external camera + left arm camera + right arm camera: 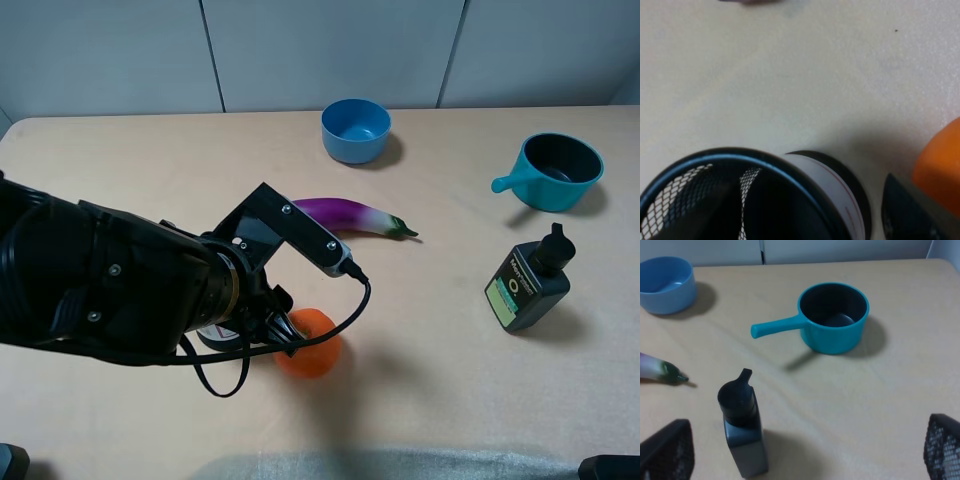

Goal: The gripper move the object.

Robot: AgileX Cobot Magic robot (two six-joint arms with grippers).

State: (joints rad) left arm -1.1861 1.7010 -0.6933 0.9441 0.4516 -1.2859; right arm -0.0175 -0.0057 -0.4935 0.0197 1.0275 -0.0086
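Finds the mesh cup [760, 195] upright right below the left gripper [252, 322], beside the orange object [312, 345], closing there impossible to tell, right gripper [802, 455] released and well apart.

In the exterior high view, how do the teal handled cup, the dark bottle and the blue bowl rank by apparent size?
1. teal handled cup and dark bottle: too alike to rank.
2. blue bowl: smallest, but farther back.

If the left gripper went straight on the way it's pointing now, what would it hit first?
The black mesh cup: its rim and labelled wall sit right ahead of the left gripper. The orange object lies off to the side. Gap unclear.
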